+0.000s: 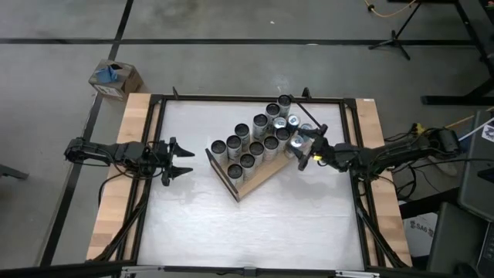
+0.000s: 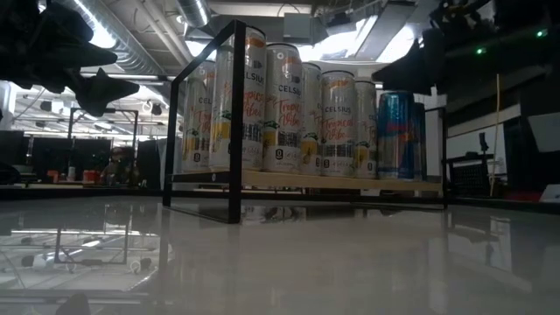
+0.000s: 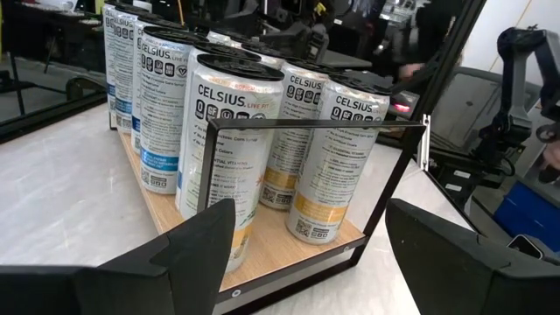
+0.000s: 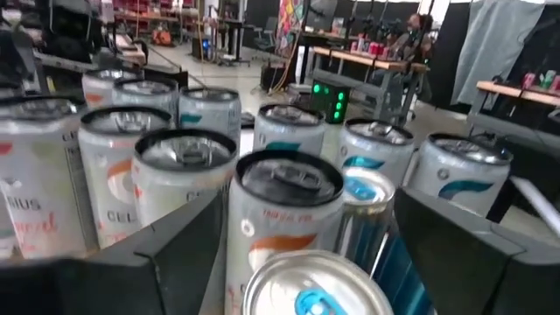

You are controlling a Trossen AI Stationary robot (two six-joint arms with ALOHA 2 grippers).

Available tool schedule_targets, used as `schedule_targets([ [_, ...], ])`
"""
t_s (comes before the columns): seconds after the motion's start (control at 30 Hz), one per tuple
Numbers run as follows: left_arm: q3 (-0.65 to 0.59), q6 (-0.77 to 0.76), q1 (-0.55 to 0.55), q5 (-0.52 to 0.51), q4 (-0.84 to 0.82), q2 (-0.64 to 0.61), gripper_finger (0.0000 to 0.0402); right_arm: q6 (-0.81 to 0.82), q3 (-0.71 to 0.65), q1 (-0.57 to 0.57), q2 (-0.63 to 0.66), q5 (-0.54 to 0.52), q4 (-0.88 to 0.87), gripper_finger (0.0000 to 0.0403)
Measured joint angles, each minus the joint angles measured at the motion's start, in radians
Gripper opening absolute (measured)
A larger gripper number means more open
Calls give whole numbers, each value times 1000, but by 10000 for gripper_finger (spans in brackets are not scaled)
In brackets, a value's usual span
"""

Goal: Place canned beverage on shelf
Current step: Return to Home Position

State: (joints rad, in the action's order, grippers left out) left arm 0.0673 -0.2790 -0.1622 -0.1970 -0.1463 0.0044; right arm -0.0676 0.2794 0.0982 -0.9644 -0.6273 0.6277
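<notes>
The shelf (image 1: 256,179), a light-brown board in a thin black frame, lies askew at the table's middle and bears several tall cans standing upright in rows (image 3: 229,157). A blue canned beverage (image 2: 398,136) stands on its base at the shelf's right end, its silver top (image 4: 319,284) low between the right fingers. My right gripper (image 1: 307,148) hovers open, level, over that end, its fingers (image 4: 179,254) on either side of the can's top with a gap showing. My left gripper (image 1: 189,161) waits open at the table's left, pointing at the shelf (image 3: 166,214).
Black frame posts (image 2: 234,114) rise at the shelf's corners. Pale wooden planks (image 1: 127,154) run along the table's left and right sides. A cardboard box (image 1: 116,79) sits on the floor beyond the far left corner. White table top (image 1: 255,232) spreads from the shelf toward the near edge.
</notes>
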Motion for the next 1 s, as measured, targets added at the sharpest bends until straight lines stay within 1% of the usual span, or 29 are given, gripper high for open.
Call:
schedule_targets([
  [0.33, 0, 0, 0, 0, 0, 0, 289, -75, 0, 0, 131, 2, -1, 326],
  [0.53, 0, 0, 0, 0, 0, 0, 289, -102, 0, 0, 239, 86, -14, 326],
  [0.63, 0, 0, 0, 0, 0, 0, 289, -102, 0, 13, 318, 117, -78, 326],
  [0.8, 0, 0, 0, 0, 0, 0, 289, -102, 1, 83, 463, 141, -217, 322],
  [1.0, 0, 0, 0, 0, 0, 0, 289, -67, 1, 169, 601, 150, -427, 280],
])
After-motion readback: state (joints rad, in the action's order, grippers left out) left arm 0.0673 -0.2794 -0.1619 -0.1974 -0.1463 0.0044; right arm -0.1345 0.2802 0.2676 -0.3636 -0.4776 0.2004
